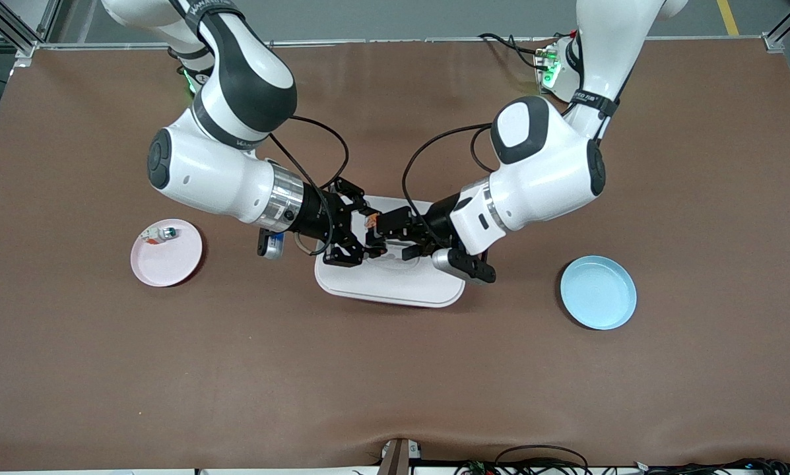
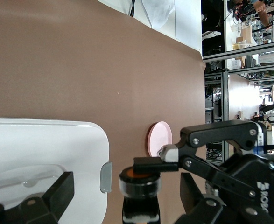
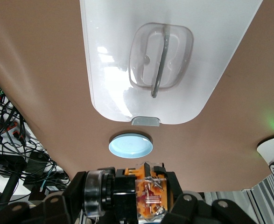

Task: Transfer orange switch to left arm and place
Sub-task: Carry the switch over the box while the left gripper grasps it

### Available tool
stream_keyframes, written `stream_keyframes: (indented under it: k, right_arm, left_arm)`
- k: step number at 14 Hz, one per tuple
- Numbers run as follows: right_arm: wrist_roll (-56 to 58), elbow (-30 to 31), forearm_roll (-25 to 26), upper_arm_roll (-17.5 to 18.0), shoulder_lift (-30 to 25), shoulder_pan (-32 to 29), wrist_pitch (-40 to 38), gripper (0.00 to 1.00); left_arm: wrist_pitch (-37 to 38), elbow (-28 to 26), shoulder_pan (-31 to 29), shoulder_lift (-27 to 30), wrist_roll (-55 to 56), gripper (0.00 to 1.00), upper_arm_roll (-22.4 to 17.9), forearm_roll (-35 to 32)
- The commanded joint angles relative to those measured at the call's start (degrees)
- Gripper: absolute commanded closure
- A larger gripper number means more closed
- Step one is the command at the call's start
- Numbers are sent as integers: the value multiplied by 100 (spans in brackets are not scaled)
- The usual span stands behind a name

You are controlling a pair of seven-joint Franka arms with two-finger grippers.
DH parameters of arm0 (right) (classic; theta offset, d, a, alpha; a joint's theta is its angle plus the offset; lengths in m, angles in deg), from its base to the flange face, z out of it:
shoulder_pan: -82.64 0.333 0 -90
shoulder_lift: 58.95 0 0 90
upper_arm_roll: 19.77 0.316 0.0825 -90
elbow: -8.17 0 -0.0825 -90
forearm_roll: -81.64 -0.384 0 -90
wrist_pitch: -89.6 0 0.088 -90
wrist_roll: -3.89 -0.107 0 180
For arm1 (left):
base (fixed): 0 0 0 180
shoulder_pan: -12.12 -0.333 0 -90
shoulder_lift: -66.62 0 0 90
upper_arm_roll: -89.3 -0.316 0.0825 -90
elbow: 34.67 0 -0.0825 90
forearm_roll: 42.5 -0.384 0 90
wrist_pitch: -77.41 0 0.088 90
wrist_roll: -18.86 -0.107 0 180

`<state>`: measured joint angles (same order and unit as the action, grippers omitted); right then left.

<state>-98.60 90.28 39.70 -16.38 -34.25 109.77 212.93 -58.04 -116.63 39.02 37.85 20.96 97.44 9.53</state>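
The orange switch [image 1: 371,223] is held in the air over the lid of the white box [image 1: 395,285]. My right gripper [image 1: 363,235] is shut on it; in the right wrist view the switch [image 3: 137,190] sits between that gripper's fingers [image 3: 83,189], with its dark cap to one side and its orange body to the other. My left gripper [image 1: 398,237] faces it over the box, open. In the left wrist view the switch [image 2: 139,181] lies between the left fingers [image 2: 58,192], which stand wide apart and do not touch it.
A pink plate [image 1: 167,257] holding a small white-and-green part [image 1: 159,233] lies toward the right arm's end. A blue plate [image 1: 598,293] lies toward the left arm's end. The box's grey clip [image 3: 146,121] and recessed handle [image 3: 161,55] show below.
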Motion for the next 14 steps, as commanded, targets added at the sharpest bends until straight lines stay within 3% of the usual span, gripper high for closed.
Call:
stream_keyframes:
  k: [1, 4, 8, 12, 14]
  right_arm:
    - [-280, -344, -7, -84, 202, 169, 42, 100]
    - [-342, -406, 2, -93, 264, 214, 94, 100]
    - [-342, -467, 2, -101, 352, 205, 156, 100]
    - [-333, -572, 28, -110, 448, 161, 156, 100]
    - [-333, -634, 28, -119, 510, 161, 156, 100]
  left_arm:
    - [-69, 163, 27, -94, -104, 0, 12, 124]
    - [-69, 163, 35, -94, -104, 0, 3, 115]
    - [-69, 163, 27, -85, -156, 64, 3, 62]
    - [-69, 154, -9, -76, -464, 100, 12, 88]
    - [-69, 154, -17, -76, -464, 100, 3, 97]
